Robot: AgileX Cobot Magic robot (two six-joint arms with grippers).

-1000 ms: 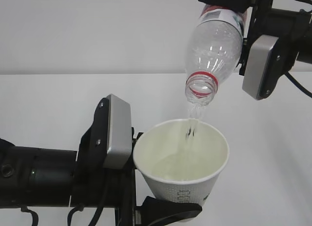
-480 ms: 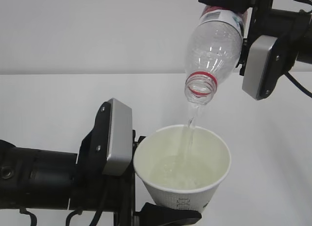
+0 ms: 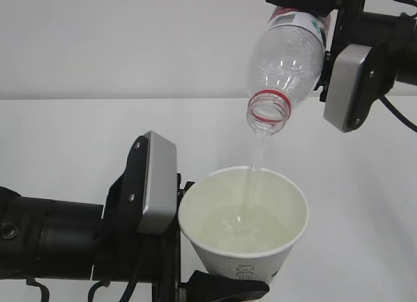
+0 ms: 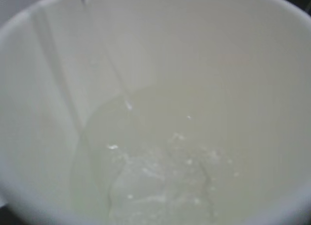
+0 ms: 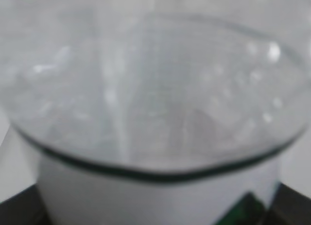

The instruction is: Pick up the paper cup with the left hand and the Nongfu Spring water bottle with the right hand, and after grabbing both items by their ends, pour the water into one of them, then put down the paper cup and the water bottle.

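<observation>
While your right hand [image 3: 306, 2] is gripping the Nongfu Spring water bottle [image 3: 287, 57] and left hand [image 3: 195, 250] clasping the paper cup [image 3: 244, 250], the water [image 3: 257, 155] stream is thinning; pour's nearly finishing.

Matt white paper cup [image 3: 244, 233] with cream inside, clear glossy ribbed plastic bottle [image 3: 287, 64], brushed silver-grey plates on matt black arms, smooth matt white worktop [image 3: 65, 139]

Bright, even, diffuse light fills the scene, with only faint shadows on the white bench [image 3: 65, 132]. The exterior view is sharp. Both wrist views are soft and out of focus; small highlights glint on the water [image 4: 160, 181] and the bottle [image 5: 155, 89].
</observation>
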